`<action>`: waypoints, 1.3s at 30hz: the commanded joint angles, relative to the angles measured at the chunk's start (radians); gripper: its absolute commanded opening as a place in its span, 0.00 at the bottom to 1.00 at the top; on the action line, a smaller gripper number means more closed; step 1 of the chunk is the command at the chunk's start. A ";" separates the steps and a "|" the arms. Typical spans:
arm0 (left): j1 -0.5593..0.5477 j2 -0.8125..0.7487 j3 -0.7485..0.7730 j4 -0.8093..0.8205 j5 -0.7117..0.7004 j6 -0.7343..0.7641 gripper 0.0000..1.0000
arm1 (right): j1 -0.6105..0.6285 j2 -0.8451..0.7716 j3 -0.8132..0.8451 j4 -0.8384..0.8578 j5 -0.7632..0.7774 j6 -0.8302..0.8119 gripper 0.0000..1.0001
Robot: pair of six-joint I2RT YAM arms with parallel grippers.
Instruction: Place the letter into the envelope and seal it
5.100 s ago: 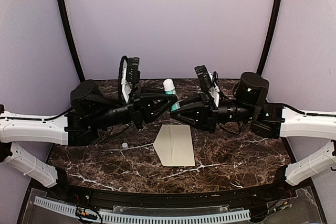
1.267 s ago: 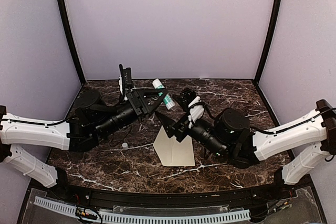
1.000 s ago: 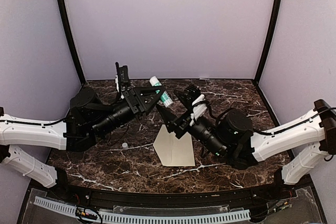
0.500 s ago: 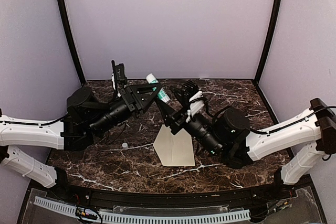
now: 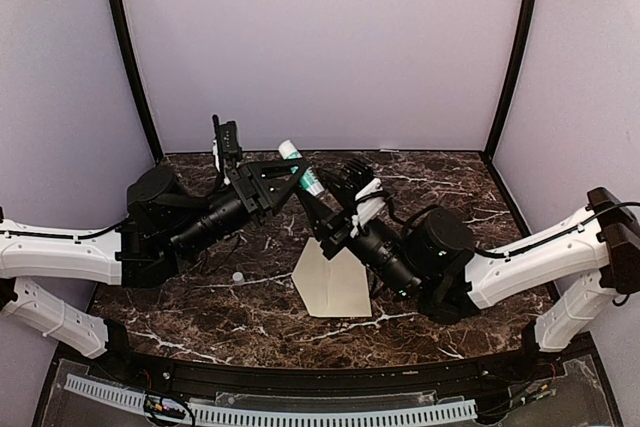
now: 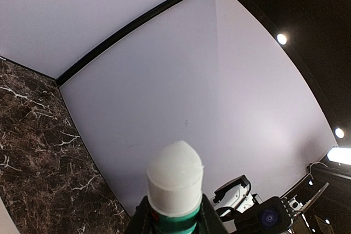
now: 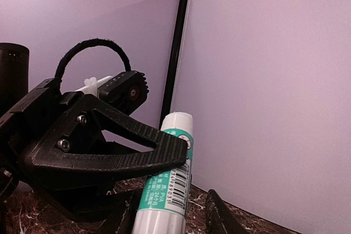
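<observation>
Above table (image 5: 200,307): left hand (image 6: 173,220) clamps glue stick (image 7: 167,190); right hand (image 7: 170,217) spread astride it; envelope (image 5: 335,287) top hidden.

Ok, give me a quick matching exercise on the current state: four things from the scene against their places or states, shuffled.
Things:
1. glue stick
2. envelope
3. small white piece
4. right end effector

Places or states:
A. lying flat on the marble table, nothing gripping it
B. open, fingers either side of the stick
C. clamped in the left end effector, raised off the table
D. alone on the table, left of the envelope

Pairs: 1-C, 2-A, 3-D, 4-B
</observation>
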 commanded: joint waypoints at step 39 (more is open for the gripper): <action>-0.001 -0.094 -0.052 -0.039 -0.038 0.052 0.47 | 0.049 0.006 -0.054 0.076 0.008 -0.056 0.00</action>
